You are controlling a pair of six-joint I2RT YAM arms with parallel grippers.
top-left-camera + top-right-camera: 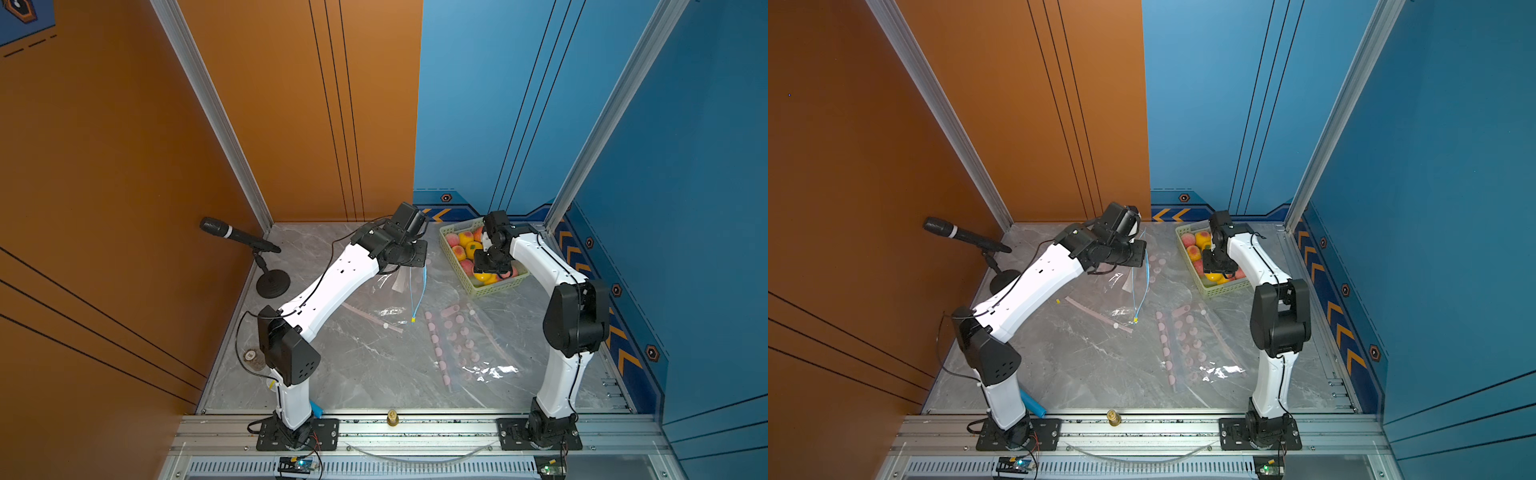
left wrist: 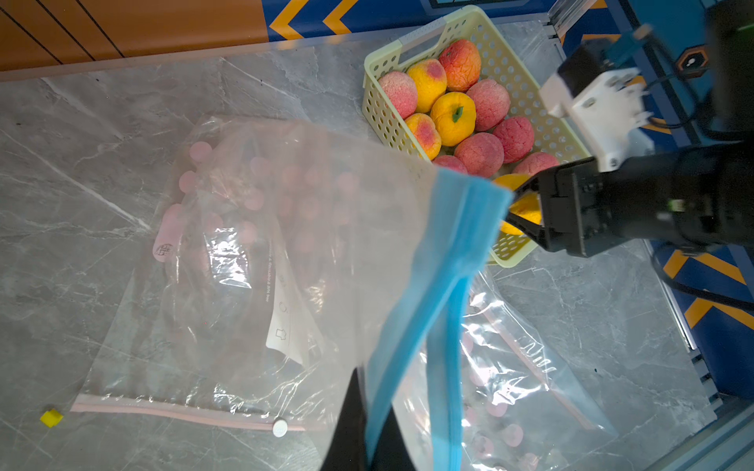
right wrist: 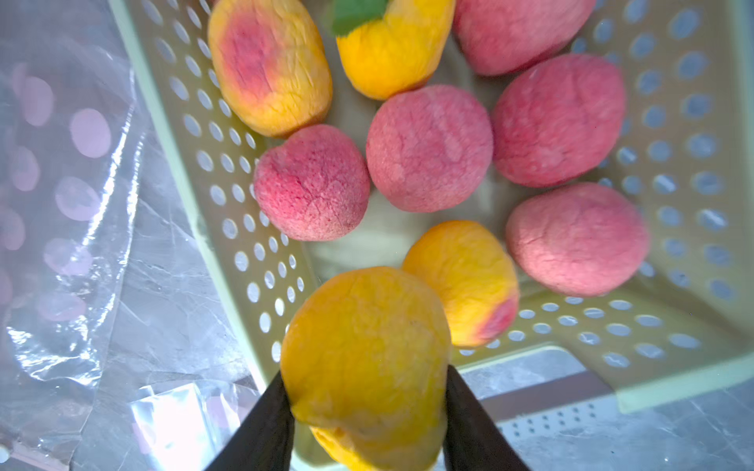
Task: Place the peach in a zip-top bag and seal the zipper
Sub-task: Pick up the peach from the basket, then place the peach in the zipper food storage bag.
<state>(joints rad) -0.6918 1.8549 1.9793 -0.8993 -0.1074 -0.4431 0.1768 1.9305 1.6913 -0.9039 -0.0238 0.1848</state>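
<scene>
Between the dark fingers [image 3: 265, 424] of the right gripper [image 3: 365, 373] sits a wrinkly yellow-orange peach [image 3: 367, 338]. The jaws are roughly half open and pinch its sides, so we'd call the pick done. Just below and beyond it is the pale green perforated plastic basket [image 3: 228, 195] with the other peaches [image 3: 428, 149].

Further out, the left gripper [image 2: 369, 407] is clamped tight on the blue zipper strip [image 2: 461, 228] of a clear zip-top bag [image 2: 326, 212], holding it up off the grey marble-look table [image 2: 81, 122].

Left to do, by our reckoning: carry the peach over, drop it in, seal.

The right wrist view nails the grip but misses the held bag, while the left wrist view catches both. Both top views show the gap between the arms. We can't tell whether the bag's mouth is open.
</scene>
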